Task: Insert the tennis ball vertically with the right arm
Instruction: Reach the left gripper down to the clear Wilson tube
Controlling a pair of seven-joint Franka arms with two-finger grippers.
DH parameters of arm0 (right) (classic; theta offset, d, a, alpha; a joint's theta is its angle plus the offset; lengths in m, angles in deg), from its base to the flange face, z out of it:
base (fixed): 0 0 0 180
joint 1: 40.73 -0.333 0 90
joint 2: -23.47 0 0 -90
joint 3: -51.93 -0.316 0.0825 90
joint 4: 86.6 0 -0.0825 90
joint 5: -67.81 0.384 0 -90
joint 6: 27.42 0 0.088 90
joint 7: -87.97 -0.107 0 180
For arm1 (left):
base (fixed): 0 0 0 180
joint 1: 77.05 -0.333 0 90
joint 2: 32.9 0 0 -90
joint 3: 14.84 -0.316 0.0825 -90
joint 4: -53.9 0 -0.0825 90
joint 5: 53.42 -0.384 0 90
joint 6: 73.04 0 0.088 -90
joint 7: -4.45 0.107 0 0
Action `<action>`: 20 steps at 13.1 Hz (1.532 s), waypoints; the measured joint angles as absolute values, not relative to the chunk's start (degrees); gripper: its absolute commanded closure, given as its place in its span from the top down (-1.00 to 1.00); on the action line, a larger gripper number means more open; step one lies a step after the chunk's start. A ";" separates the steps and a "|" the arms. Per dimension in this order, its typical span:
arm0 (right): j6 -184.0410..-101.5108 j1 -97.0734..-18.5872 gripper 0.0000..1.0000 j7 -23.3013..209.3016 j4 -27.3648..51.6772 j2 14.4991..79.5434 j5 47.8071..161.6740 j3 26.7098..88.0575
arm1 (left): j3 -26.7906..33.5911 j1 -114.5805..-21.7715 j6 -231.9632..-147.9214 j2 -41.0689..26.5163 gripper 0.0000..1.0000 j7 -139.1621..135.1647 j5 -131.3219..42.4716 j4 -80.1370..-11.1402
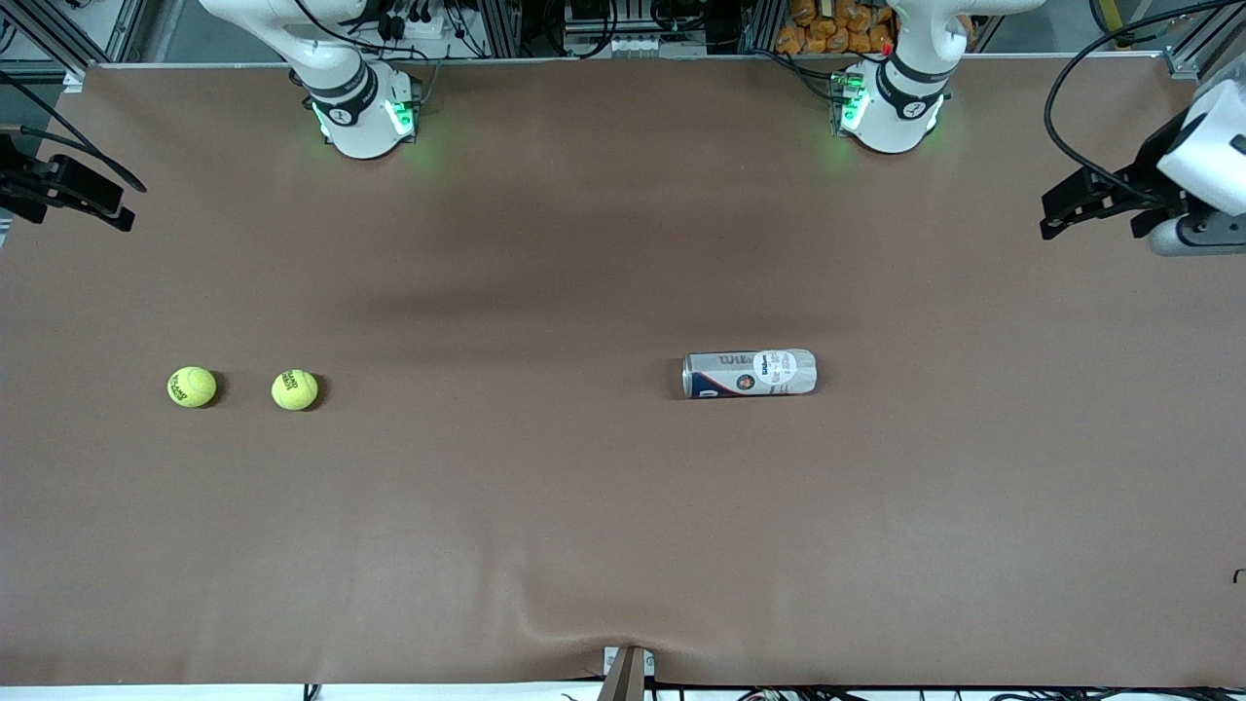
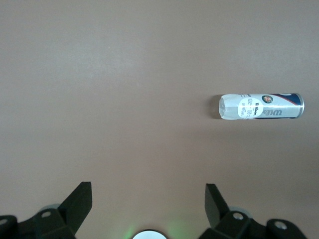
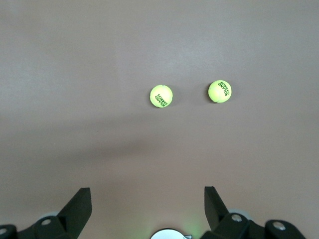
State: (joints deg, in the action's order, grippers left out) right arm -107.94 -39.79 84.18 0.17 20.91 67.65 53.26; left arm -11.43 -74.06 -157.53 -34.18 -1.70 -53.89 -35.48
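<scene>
Tennis balls, two: one (image 1: 192,387) toward the right arm's end of the desk (image 1: 545,506), the second (image 1: 294,389) just beside it toward the middle, both closer to the right gripper (image 1: 68,190) than to the left gripper (image 1: 1095,204). Can (image 1: 749,373) lies on its side well apart from them toward the left arm's end, long axis along the desk, so judged not ready for vertical insertion until stood up. Both sets of fingers spread wide, empty, each hanging over its own desk end; left arm is moving.
</scene>
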 measured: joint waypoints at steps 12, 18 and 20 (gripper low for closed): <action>-109.37 -39.45 1.00 84.18 0.13 21.23 67.65 53.43 | -9.76 -51.36 -157.86 -16.86 1.00 -2.18 -63.47 -35.37; -109.23 -39.24 1.00 84.18 0.13 21.23 67.65 53.38 | -9.03 -46.77 -162.63 -8.80 1.00 4.86 -68.08 -35.16; -109.03 -39.22 1.00 84.17 0.13 21.23 67.65 53.37 | -9.00 -45.78 -164.17 -6.91 1.00 11.56 -70.61 -35.12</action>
State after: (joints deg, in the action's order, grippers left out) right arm -109.03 -39.22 84.17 0.13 21.23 67.65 53.37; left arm -9.00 -45.78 -164.17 -6.91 11.56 -70.61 -35.12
